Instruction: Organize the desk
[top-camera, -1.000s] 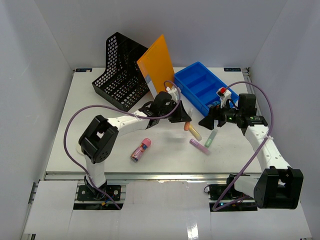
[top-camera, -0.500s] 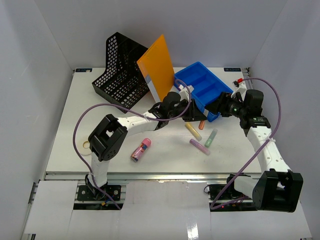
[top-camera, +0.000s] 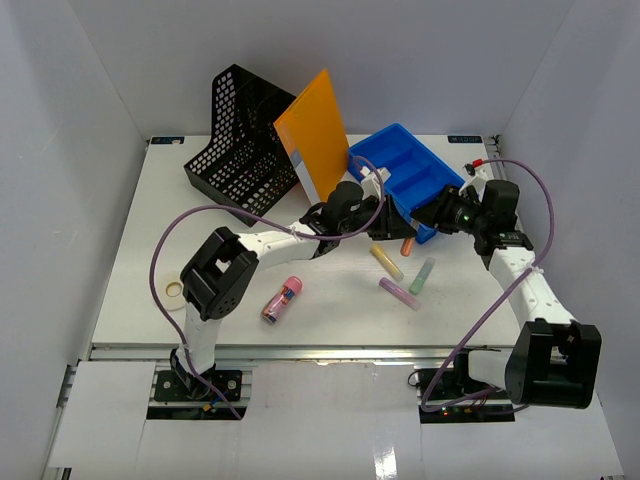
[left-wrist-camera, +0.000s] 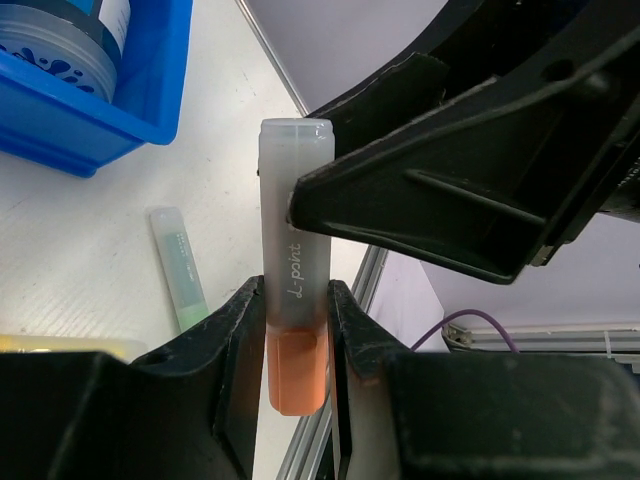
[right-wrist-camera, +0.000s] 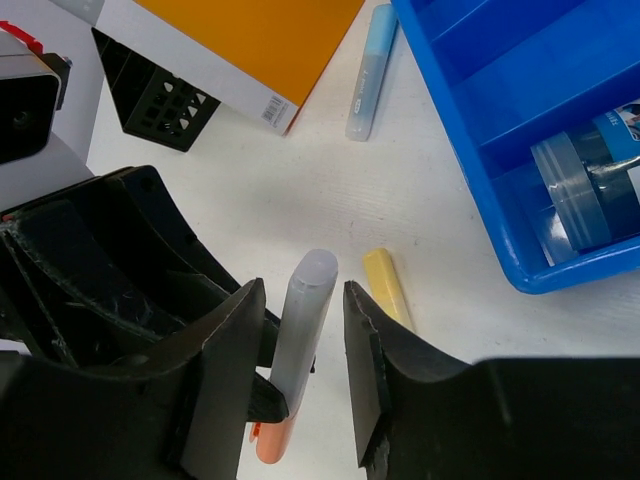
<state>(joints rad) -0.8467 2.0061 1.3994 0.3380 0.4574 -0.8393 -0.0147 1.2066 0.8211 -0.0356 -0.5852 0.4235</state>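
Note:
An orange highlighter (left-wrist-camera: 295, 300) with a translucent cap hangs well above the white desk (top-camera: 150, 220), beside the blue tray (top-camera: 400, 160). My left gripper (left-wrist-camera: 297, 330) is shut on its orange body. My right gripper (right-wrist-camera: 302, 295) faces the left one and straddles the cap (right-wrist-camera: 305, 310). Its jaws are narrow, with a gap still showing on one side of the cap. In the top view the two grippers meet at the tray's near corner, left gripper (top-camera: 385, 232) and right gripper (top-camera: 430, 218), with the highlighter's orange end (top-camera: 406, 247) showing below them.
Yellow (top-camera: 386, 262), green (top-camera: 422, 275) and purple (top-camera: 399, 293) highlighters lie near the grippers. A pink marker (top-camera: 282, 299) and a tape ring (top-camera: 174, 290) lie to the left. A black mesh holder (top-camera: 240, 140) and orange folder (top-camera: 315, 130) stand at the back. A light-blue highlighter (right-wrist-camera: 370, 75) lies by the folder, and a jar (right-wrist-camera: 590, 190) sits in the tray.
My left gripper carried the orange highlighter right to the tray's corner. My right gripper swung in to face it, and its jaws narrowed around the cap.

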